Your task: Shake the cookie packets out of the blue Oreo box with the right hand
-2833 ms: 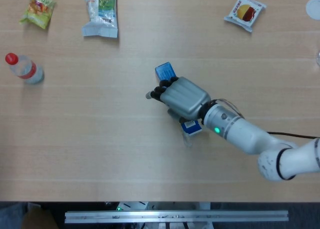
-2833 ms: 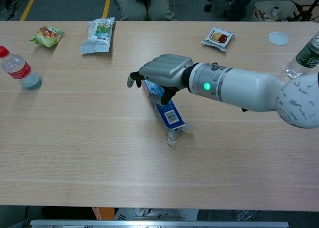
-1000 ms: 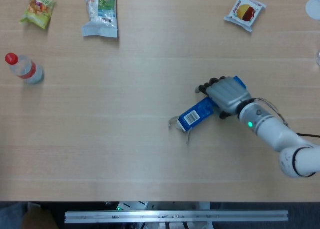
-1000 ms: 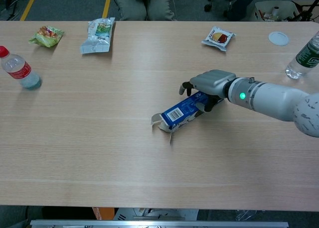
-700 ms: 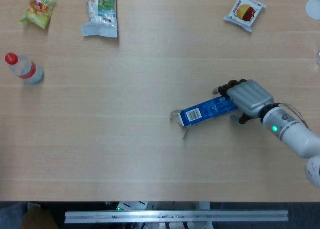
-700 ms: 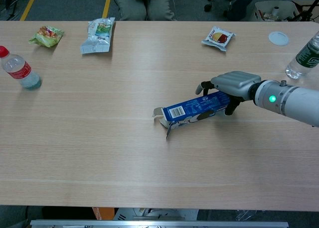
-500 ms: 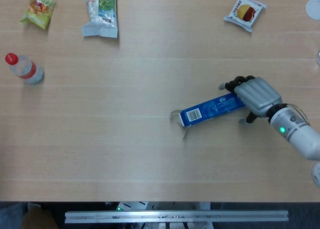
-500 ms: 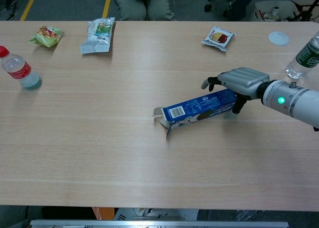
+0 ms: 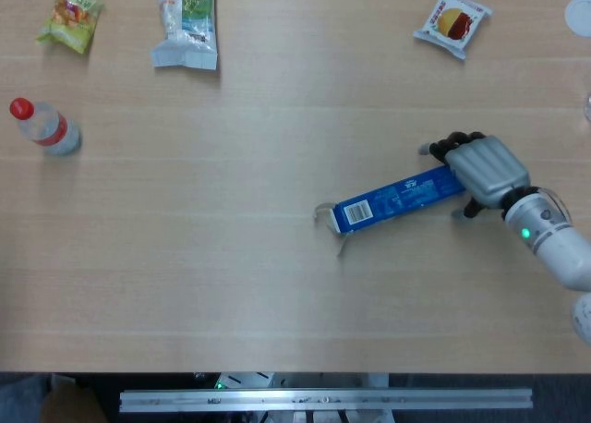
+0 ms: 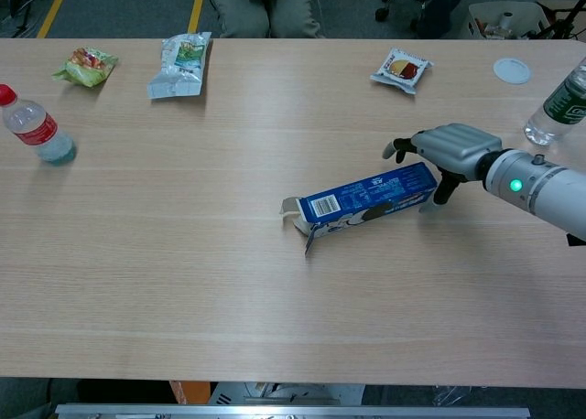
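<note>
The blue Oreo box (image 9: pixel 392 201) (image 10: pixel 366 199) lies flat on the wooden table, long side running left to right. Its open flaps (image 10: pixel 298 216) point left, and no cookie packets show outside it. My right hand (image 9: pixel 485 169) (image 10: pixel 453 149) hovers over the box's right end. Its fingers are spread above the box's top edge and the thumb hangs down behind the end. The grip looks loose, with the hand barely touching the box. My left hand appears in neither view.
A red-capped water bottle (image 9: pixel 44 127) stands at the far left. A green snack bag (image 9: pixel 69 21) and a white-green packet (image 9: pixel 187 21) lie at the back left. At the back right lies a red-white packet (image 9: pixel 452 21), with a green-labelled bottle (image 10: pixel 563 103) and a white lid (image 10: pixel 511 69) further right.
My right hand swung the box round and laid it flat, then slid right along it to its far end. The box has stayed still for the last half second.
</note>
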Available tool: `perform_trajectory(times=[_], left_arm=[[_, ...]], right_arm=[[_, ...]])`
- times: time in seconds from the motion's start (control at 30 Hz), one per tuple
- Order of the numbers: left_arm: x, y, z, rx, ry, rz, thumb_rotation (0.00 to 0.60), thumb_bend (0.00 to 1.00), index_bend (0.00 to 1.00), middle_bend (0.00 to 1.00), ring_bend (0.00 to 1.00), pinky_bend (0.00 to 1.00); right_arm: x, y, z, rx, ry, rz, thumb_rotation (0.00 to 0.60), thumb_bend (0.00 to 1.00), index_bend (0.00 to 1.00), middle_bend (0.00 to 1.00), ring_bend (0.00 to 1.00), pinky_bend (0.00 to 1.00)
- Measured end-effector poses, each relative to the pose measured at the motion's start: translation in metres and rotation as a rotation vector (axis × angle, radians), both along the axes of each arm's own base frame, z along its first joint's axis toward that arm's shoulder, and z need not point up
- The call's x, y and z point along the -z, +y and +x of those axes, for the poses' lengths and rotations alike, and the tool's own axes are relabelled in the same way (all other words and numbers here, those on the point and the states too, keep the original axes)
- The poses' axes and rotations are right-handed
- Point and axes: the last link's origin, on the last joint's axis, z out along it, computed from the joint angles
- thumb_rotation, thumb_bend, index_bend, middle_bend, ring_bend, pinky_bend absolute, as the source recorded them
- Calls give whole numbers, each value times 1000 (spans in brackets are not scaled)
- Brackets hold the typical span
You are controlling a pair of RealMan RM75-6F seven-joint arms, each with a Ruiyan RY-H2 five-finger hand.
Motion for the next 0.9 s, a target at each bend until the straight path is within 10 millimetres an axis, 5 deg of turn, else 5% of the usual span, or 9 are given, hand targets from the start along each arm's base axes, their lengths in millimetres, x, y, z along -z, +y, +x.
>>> perform_trajectory(times=[0.57,0.9], left_arm=[[-1,-1,-1,-8,0,6,600,262,159,133,100,74],[0,1,1,1,-3,-5,600,263,159,133,100,74]], right_arm=[[10,-11,-2,-7,15,-48,600,219,536,487,422,452],[-31,-13,16,-77,-31,-96,600,228,551,499,453,484]])
